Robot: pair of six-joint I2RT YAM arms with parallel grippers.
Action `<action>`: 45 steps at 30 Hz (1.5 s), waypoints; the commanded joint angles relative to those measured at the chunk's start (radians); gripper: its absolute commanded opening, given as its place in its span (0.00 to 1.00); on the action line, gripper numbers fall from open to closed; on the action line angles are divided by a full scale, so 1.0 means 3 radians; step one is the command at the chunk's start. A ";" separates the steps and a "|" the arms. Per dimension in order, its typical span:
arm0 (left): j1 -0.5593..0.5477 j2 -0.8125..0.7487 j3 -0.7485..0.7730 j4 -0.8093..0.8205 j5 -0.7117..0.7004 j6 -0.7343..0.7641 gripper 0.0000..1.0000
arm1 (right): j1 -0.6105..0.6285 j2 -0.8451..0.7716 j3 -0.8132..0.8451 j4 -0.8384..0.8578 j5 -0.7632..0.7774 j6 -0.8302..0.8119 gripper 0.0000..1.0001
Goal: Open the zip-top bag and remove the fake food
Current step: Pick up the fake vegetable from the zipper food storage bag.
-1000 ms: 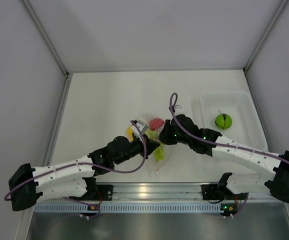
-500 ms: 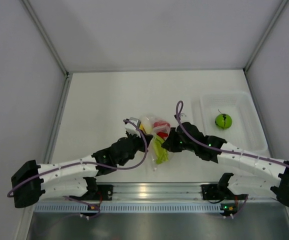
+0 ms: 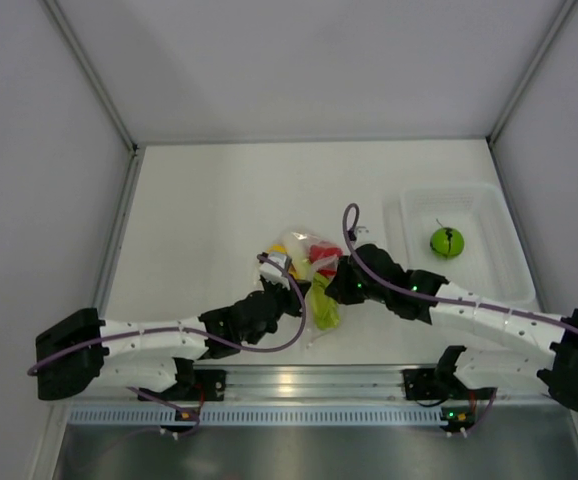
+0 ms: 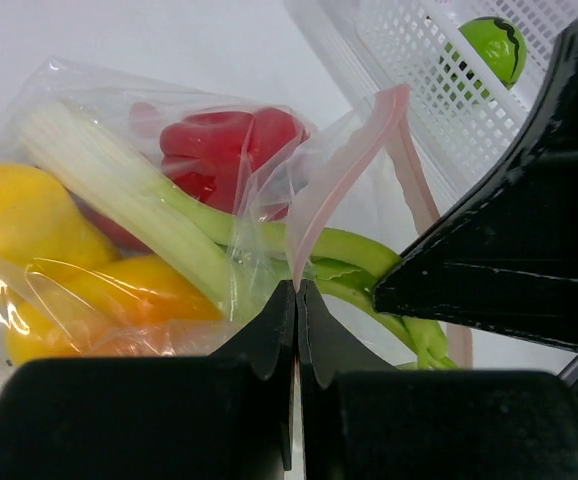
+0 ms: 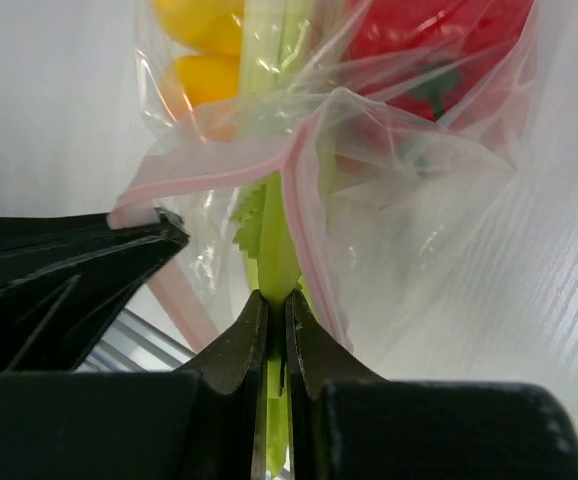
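The overhead shot is bright and even, with light coming from above, so the white table (image 3: 199,220) only gets faint, soft shadows under the arms (image 3: 149,335). There's a hot reflection on the metal rail (image 3: 289,381) at the near edge. Detail is kinda low and small stuff looks mushy. The wrist cams are sharper on the bag (image 4: 119,100), with little white glints on the plastic. The left gripper (image 4: 296,292) is just a black, soft-edged mass, and the table behind blows out to white.

White links (image 3: 149,333), black joints (image 3: 249,315), looping purple cables (image 3: 345,225) and black end effectors (image 4: 296,292)
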 commanded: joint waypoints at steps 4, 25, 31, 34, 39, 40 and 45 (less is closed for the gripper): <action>-0.0027 -0.0128 -0.0039 0.0311 0.0047 0.0089 0.00 | 0.0038 0.0274 -0.0259 0.0556 -0.0106 -0.0240 0.02; -0.0027 -0.0087 0.0012 0.0316 0.0129 0.0053 0.00 | 0.0278 0.0524 -0.0131 0.0714 0.0298 -0.0547 0.68; -0.0027 -0.0148 0.0017 0.0316 0.0139 0.0053 0.00 | 0.0299 0.0800 -0.0034 0.0724 0.0304 -0.0670 0.75; -0.0027 -0.0143 0.0022 0.0331 0.0149 0.0028 0.00 | 0.0370 0.0984 0.0043 0.0755 0.0436 -0.0701 0.75; -0.0027 -0.0168 0.0007 0.0346 0.0180 0.0017 0.00 | 0.0442 0.1312 0.0125 0.0811 0.0733 -0.0696 0.78; -0.0027 -0.0179 -0.0003 0.0346 0.0185 0.0017 0.00 | 0.0447 0.1388 0.0100 0.0847 0.0753 -0.0680 0.75; -0.0027 -0.0240 -0.0049 0.0346 0.0160 0.0022 0.00 | 0.0442 0.1481 0.0053 0.0990 0.0758 -0.0629 0.31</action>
